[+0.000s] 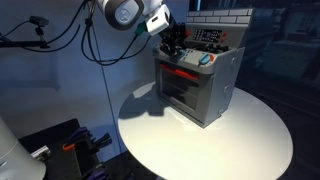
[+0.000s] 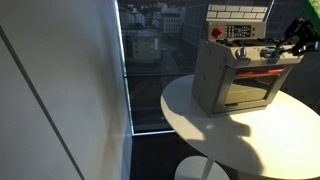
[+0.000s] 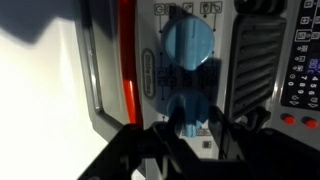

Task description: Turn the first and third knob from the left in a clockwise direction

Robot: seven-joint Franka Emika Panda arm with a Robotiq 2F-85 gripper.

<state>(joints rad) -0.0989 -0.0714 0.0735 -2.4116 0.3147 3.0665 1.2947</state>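
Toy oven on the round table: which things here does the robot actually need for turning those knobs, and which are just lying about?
Needed for the job:
- grey toy oven with a red handle
- its round blue plastic knobs
- the robot's black hand

Just lying about:
- round white table
- black cables
- black gear by the robot's base

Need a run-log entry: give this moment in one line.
pincer: at blue knob, grip unclear | oven: upright on table
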